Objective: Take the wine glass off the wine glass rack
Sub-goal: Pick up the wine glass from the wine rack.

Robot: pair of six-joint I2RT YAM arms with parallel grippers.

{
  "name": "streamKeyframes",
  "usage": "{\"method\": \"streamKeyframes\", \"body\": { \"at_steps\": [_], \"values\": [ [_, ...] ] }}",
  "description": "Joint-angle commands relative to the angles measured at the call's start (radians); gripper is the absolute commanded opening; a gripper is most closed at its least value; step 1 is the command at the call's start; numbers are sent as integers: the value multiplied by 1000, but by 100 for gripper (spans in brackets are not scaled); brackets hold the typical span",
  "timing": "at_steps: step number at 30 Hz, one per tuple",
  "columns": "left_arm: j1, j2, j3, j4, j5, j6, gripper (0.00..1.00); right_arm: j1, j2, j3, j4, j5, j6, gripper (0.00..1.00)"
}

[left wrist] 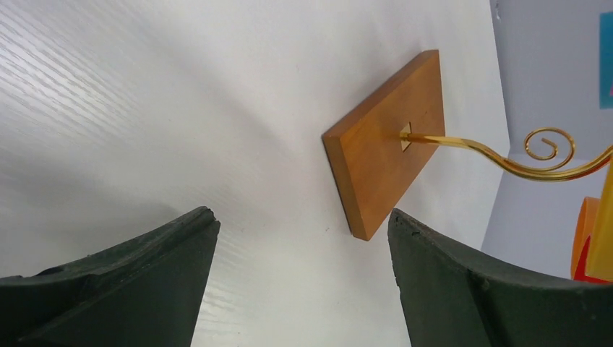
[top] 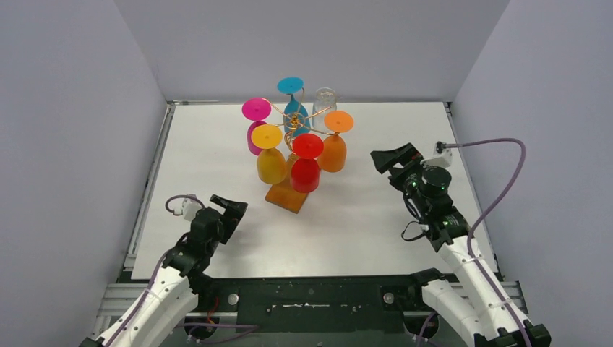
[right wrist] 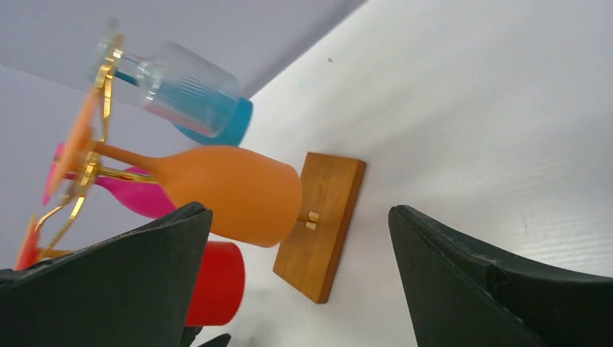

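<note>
The wine glass rack (top: 295, 134) is gold wire on an orange-brown wooden base (top: 286, 196), mid-table. Several glasses hang upside down on it: red (top: 306, 166), yellow (top: 270, 157), orange (top: 334, 143), magenta (top: 255, 121), blue (top: 293, 101) and clear (top: 324, 101). My left gripper (top: 233, 207) is open and empty, near-left of the base, which shows in the left wrist view (left wrist: 387, 141). My right gripper (top: 394, 159) is open and empty, right of the rack. The right wrist view shows the orange glass (right wrist: 231, 191), red glass (right wrist: 214, 283) and base (right wrist: 322, 220).
Grey walls close the white table (top: 376, 224) on the left, back and right. A purple cable (top: 499, 181) loops by the right arm. The black mounting rail (top: 311, 296) runs along the near edge.
</note>
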Motion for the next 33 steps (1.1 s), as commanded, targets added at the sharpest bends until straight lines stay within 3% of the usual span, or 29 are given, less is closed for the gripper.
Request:
{"method": "streamKeyframes", "body": {
  "at_steps": [1,4,8,12,14,17,20,21,24,29,33],
  "values": [
    [16,-63,143,-234,-130,114,85,0,-32,244,-152,92,-222,100],
    [18,-43,211,-246,-148,203,85,0,50,416,-206,-42,-317,100],
    [22,31,315,-269,-170,318,86,26,170,589,-227,-239,-308,94],
    [36,80,386,-260,-154,376,87,147,233,693,-226,-223,-280,91],
    [42,89,421,-250,-133,412,87,191,278,795,-310,-158,-263,92],
    [51,91,487,-282,-108,443,87,207,331,908,-492,-127,-57,92],
    [52,71,475,-264,-69,453,87,265,316,749,-266,-259,13,86],
    [52,58,453,-245,-63,447,87,269,326,742,-259,-269,1,85],
    [55,26,435,-226,-60,424,87,279,333,762,-380,-176,-41,87],
    [55,9,461,-285,-94,404,87,281,226,552,-113,-138,19,83],
    [57,1,463,-281,-113,400,87,282,248,558,-139,-70,-32,80]
  ]
}}
